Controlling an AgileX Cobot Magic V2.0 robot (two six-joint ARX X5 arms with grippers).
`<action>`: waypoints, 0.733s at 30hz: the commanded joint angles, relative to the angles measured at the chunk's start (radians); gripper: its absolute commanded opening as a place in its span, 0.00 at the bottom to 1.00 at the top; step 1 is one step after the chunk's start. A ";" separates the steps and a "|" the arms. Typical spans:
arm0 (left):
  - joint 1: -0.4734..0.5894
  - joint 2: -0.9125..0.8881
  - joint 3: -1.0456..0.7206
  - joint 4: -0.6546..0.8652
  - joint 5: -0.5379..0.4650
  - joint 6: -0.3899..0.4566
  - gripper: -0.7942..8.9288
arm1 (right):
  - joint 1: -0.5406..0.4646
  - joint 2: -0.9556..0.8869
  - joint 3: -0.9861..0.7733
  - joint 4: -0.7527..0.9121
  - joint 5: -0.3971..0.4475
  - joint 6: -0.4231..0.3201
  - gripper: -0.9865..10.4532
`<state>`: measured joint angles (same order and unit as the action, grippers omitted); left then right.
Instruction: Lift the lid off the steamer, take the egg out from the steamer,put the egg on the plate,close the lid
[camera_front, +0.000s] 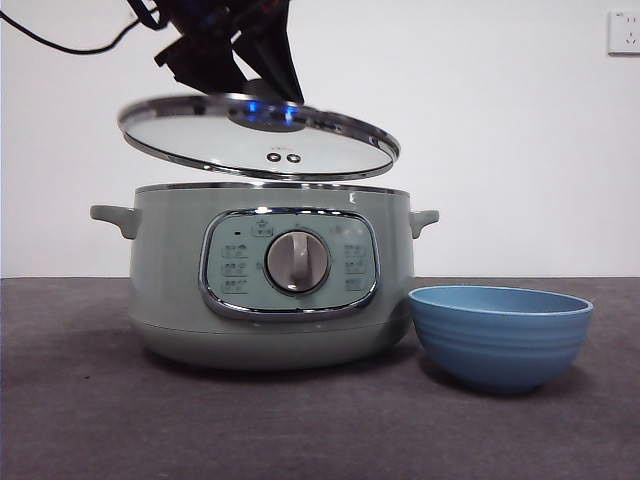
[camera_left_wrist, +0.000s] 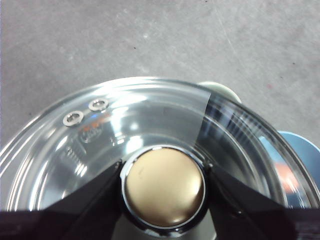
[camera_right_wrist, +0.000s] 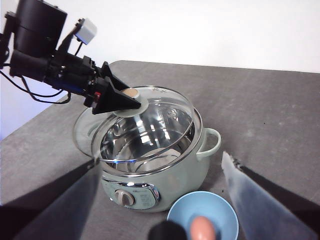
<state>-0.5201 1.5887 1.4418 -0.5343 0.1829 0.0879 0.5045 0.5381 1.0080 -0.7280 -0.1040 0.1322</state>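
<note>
My left gripper clamps the lid's knob — the lid hangs tilted just above the steamer, slightly off to one side. My right gripper stands spread open over the plate, where the egg lies. Closing means straight down, levelled onto the rim.

The left gripper is clamping the knob of the lid, which is hanging over the steamer.
</note>
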 joint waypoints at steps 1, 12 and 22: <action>-0.004 0.002 0.013 0.053 0.006 0.014 0.07 | 0.002 -0.002 0.006 0.000 0.002 0.009 0.45; -0.004 0.047 0.013 0.055 0.006 0.014 0.07 | 0.002 -0.002 0.006 0.000 0.002 0.009 0.45; -0.004 0.060 0.012 0.055 0.006 0.011 0.07 | 0.002 -0.002 0.006 0.001 0.001 0.009 0.45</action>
<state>-0.5201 1.6459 1.4418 -0.5129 0.1825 0.0891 0.5045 0.5381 1.0080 -0.7334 -0.1043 0.1326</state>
